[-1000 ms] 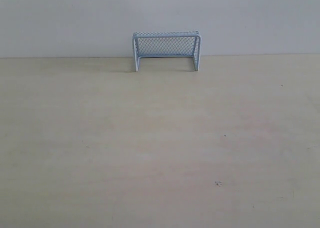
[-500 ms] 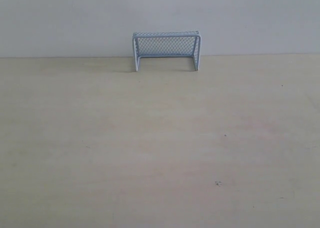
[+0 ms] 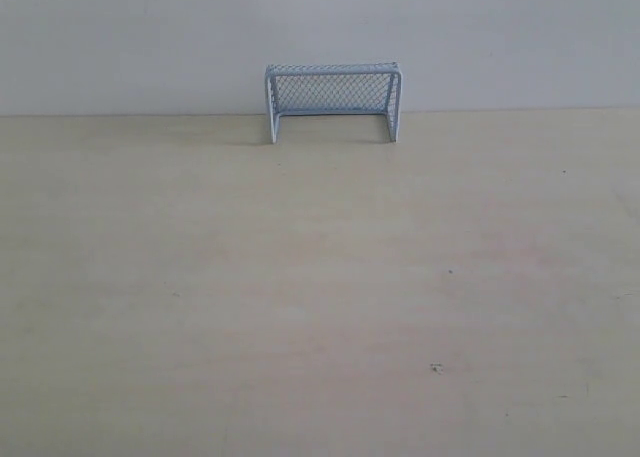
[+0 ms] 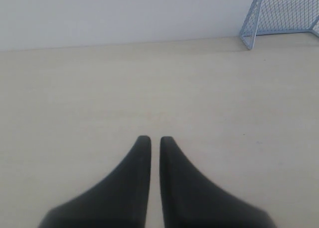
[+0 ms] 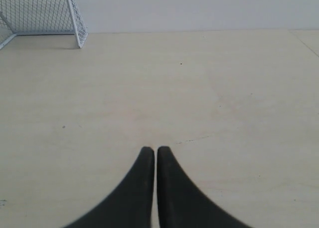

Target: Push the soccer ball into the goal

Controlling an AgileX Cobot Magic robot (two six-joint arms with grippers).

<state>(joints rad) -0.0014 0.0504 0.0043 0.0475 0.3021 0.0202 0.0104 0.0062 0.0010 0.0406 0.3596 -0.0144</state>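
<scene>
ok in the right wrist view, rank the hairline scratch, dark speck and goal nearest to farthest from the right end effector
1. hairline scratch, just ahead of the right end effector
2. dark speck, well farther ahead
3. goal, against the wall

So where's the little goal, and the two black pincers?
goal (image 3: 333, 95): exterior view, against the wall.
left gripper (image 4: 155, 138): left wrist view, between its fingertips.
right gripper (image 5: 155, 149): right wrist view, between its fingertips.

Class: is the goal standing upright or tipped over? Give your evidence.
Upright. In the exterior view the goal stands on the table with its sides vertical, its top level and its open front facing the camera.
</scene>
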